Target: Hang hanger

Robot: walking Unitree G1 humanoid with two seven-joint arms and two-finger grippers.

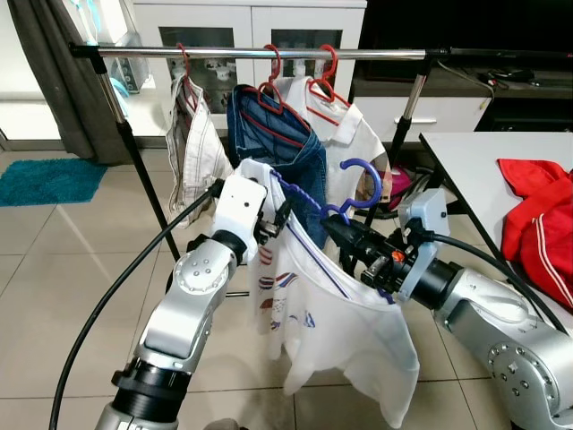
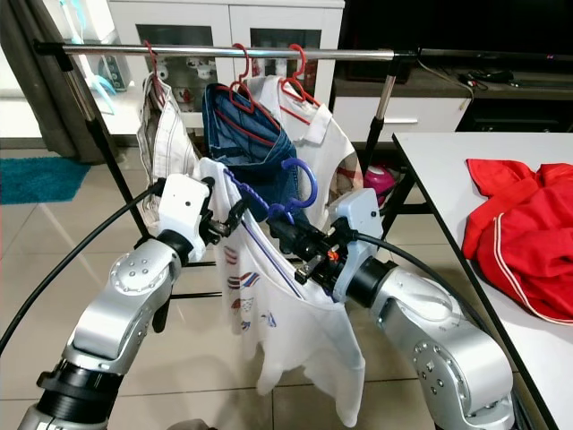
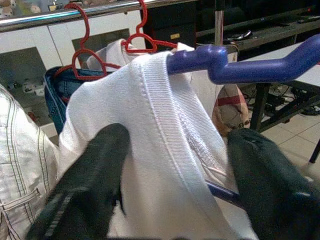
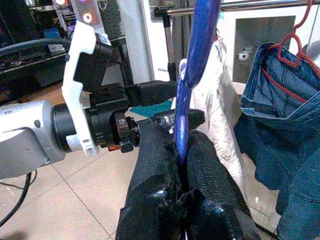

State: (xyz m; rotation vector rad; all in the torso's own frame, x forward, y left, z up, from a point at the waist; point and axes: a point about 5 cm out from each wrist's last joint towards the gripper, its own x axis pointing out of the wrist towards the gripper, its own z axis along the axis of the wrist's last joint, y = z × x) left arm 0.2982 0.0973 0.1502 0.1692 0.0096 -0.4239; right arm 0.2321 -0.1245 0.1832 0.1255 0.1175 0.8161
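Closest in, the right gripper (image 4: 181,165) is clenched on the purple hanger (image 1: 358,184), white T-shirt (image 1: 331,313) draped over it; the left gripper (image 3: 175,185) straddles its shoulder, fingers apart. It's mid-carry, below the rail (image 1: 269,54). Next I'd guess: lift the hook over.

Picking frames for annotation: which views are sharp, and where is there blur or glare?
Both eye views are sharp and evenly lit, with mild glare on the rail. In the left wrist view the close fingers blur while the blue hanger stays crisp. In the right wrist view bright lamps flare behind the left gripper.
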